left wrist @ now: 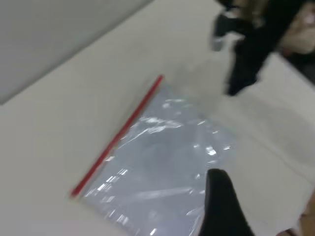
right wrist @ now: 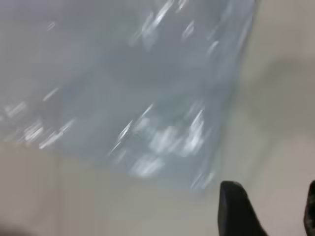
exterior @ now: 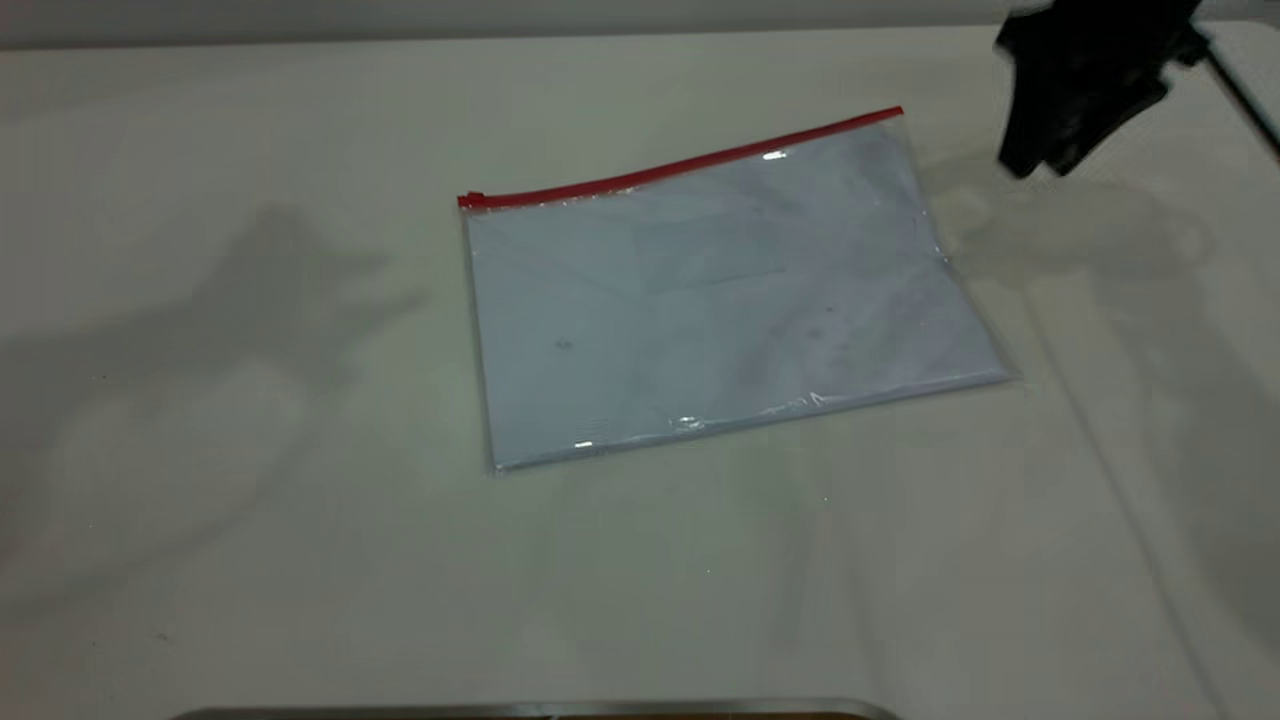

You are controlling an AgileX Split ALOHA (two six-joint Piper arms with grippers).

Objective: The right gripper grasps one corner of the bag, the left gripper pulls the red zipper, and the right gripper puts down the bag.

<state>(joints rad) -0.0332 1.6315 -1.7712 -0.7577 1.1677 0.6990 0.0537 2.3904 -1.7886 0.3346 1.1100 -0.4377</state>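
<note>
Bag (exterior: 725, 300) flat on the table (exterior: 250, 500), long axis running left-right and tilted; red zipper (exterior: 680, 165) along its far edge. Right gripper (exterior: 1040, 165) raised beyond its right corner, jaws parted, empty. Left gripper (left wrist: 221, 206): open.

Soft shadows, blurred wrist views (glare)

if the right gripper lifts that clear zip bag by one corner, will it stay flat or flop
The bag would probably sag: it is thin clear film lying flat on the table with only sheets inside. Its glossy highlights suggest a slick surface, so a corner pinch may slip. It looks light. The right gripper hangs off its far right corner, not touching.
</note>
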